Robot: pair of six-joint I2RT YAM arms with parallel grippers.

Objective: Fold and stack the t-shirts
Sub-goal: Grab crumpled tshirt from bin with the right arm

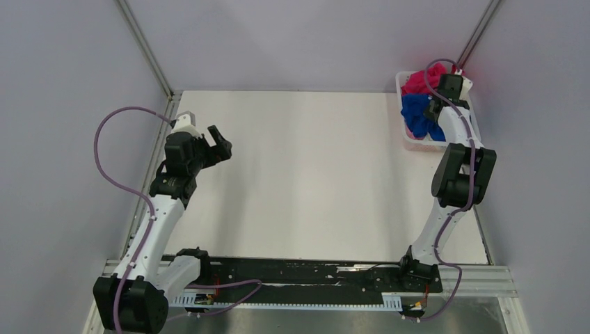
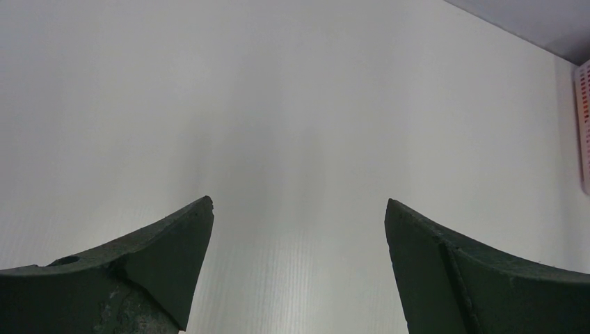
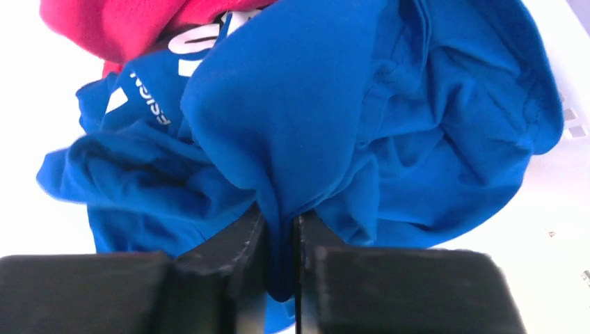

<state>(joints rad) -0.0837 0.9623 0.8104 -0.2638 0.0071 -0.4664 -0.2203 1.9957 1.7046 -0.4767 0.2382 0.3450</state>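
Note:
A crumpled royal blue t-shirt (image 1: 417, 117) with white lettering lies in the white basket (image 1: 412, 142) at the far right of the table, with a crumpled magenta pink t-shirt (image 1: 419, 81) behind it. My right gripper (image 3: 280, 219) is shut on a fold of the blue t-shirt (image 3: 292, 118) above the basket; the pink t-shirt (image 3: 118, 24) shows at the top left of that view. My left gripper (image 1: 221, 146) is open and empty above the left side of the table, fingertips wide apart in the left wrist view (image 2: 299, 209). No white t-shirt is in view.
The white table top (image 1: 313, 181) spreads between the arms. Grey walls close it in at the back and both sides. The basket's edge (image 2: 583, 125) shows at the right of the left wrist view. A black rail (image 1: 306, 275) runs along the near edge.

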